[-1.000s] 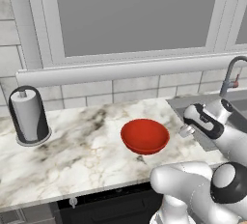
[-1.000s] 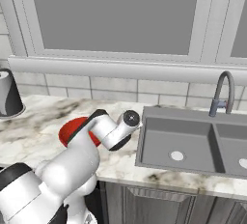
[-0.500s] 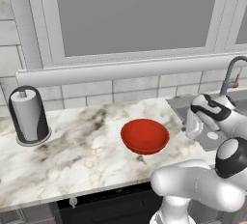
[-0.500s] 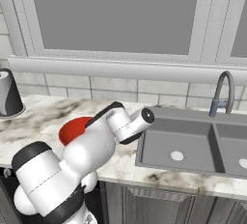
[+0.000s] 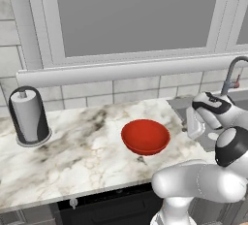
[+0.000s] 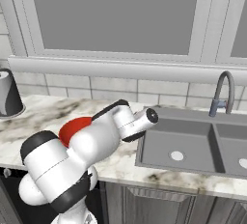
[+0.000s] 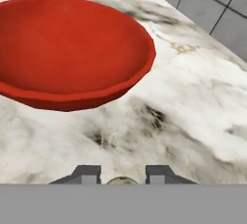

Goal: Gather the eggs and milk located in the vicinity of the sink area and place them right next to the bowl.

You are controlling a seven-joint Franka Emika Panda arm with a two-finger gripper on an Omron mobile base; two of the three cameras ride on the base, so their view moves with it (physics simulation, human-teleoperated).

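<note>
We saw the shallow, glossy bright-red round bowl sitting on the white marble counter with grey veins, roughly in the middle of the worktop, with bare stone on every side of it. In the hand view the same bowl took up the upper left, and the veined counter spread out below and to the right of it.

At the bottom of the hand view we found the two-finger gripper with its dark fingertips drawn in close, and between them the top of a small pale-yellow rounded egg just showed. We judged the jaws to be narrow and clamped on that egg, held above the counter, near the bowl's rim but apart from it.

From the left base view the white robot arm curved up from the lower right, its hand lying between the bowl and the sink. In the right base view the arm covered most of the bowl, and the grey steel double-basin sink lay to the right with its tall curved grey faucet.

A black-and-grey paper-towel holder with a white roll stood at the counter's left end, well apart from the bowl. We could not make out the milk carton.
</note>
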